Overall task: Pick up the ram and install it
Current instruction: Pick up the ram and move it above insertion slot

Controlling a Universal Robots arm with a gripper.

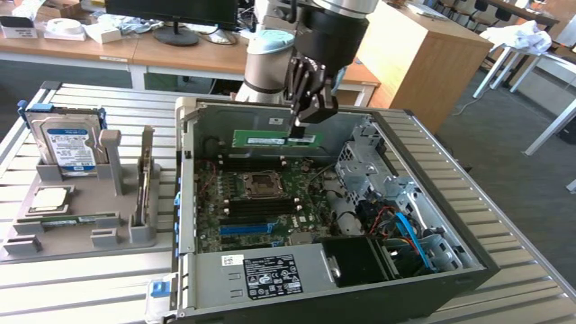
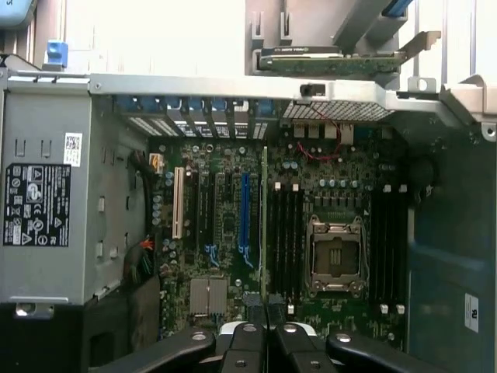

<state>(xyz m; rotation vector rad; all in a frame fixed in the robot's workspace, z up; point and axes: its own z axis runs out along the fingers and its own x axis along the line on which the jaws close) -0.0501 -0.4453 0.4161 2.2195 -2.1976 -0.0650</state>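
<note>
Robot hand is clenched on the ram near one end, holding it level above the motherboard of the open computer case. Light, stiff and probably fragile, it suits a pinch along its top edge

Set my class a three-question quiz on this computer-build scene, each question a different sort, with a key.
1. True or false: the gripper is shut on the ram.
2. The ram is held over: A the open computer case; B the floor; C a monitor.
3. Fill in: the hard drive stands at the exterior view's ____.
Key: 1 true; 2 A; 3 left.
</note>
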